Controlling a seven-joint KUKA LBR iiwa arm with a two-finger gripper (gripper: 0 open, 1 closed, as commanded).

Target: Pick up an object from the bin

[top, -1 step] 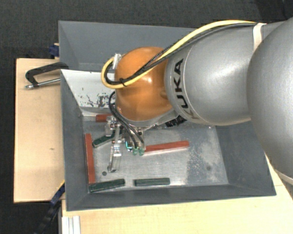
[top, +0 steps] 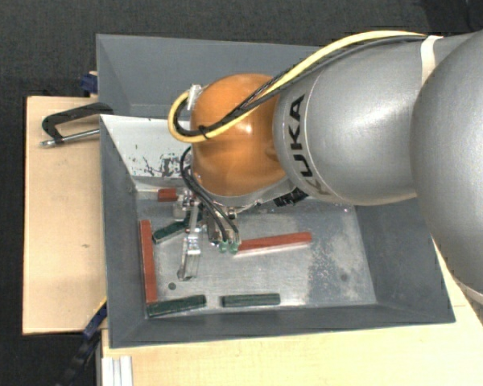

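Orange under its wrist cover (top: 233,139), the gripper (top: 197,244) hangs low over the floor of the bin (top: 117,240), toward the left half and about midway between the far and near walls. From where I stand I cannot tell whether it is released or clenched, and I see nothing held in it. Closest to it lies a short dark green stick (top: 167,230), just beside it on the side of the bin's left wall, tilted so that its long axis rises toward the gripper. On the other side a long red stick (top: 274,242) lies nearly parallel to the near wall, its left end just by the gripper and its length running off toward the right wall. Either looks within reach; I judge the green one the likelier, and a grasp would have to close across its tilted length. Further out, a brown-red stick (top: 148,260) lies along the left wall, a small red piece (top: 167,193) sits toward the far left corner, and two more dark green sticks (top: 249,300) lie end to end along the near wall.
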